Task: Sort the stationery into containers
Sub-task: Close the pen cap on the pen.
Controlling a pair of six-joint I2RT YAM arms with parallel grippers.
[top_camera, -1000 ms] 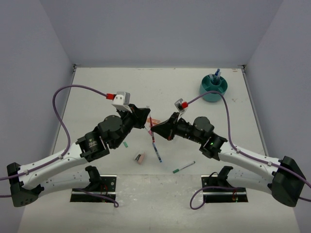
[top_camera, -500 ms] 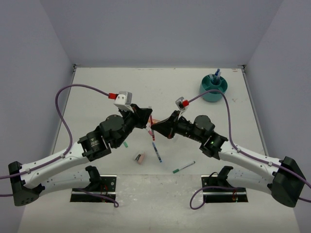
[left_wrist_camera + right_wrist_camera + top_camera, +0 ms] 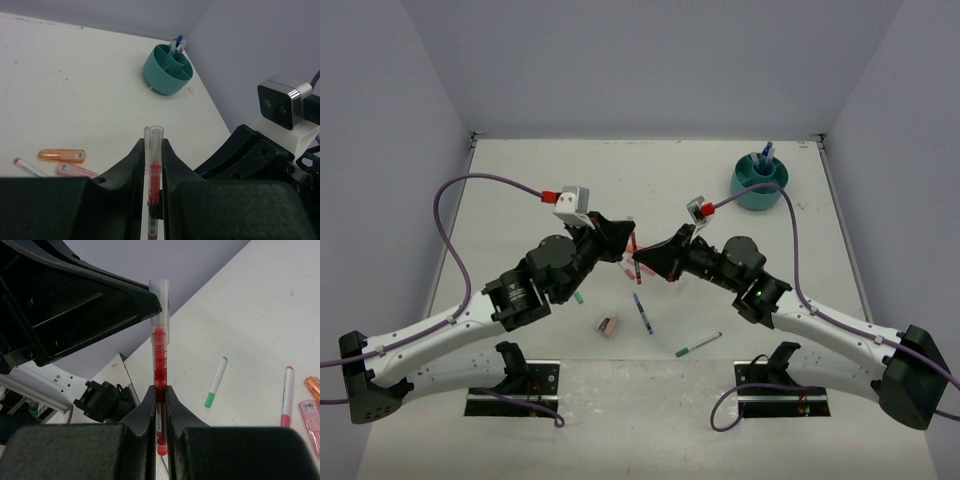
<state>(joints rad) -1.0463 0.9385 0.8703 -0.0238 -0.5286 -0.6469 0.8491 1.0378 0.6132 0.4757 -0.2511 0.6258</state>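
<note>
A red pen with a clear cap hangs in the air between both arms. My left gripper is shut on its capped end, seen in the left wrist view around the pen. My right gripper is shut on its barrel, seen in the right wrist view with the pen rising from it. The teal organizer stands at the far right with blue items in it; it also shows in the left wrist view.
On the table lie a blue pen, a green-capped marker, a pink eraser and a small green item. An orange highlighter, a pink highlighter and a pink-tipped pen lie below the grippers.
The right gripper has risen slightly with the red pen between both grippers. The blue pen and other items on the table have not moved.
</note>
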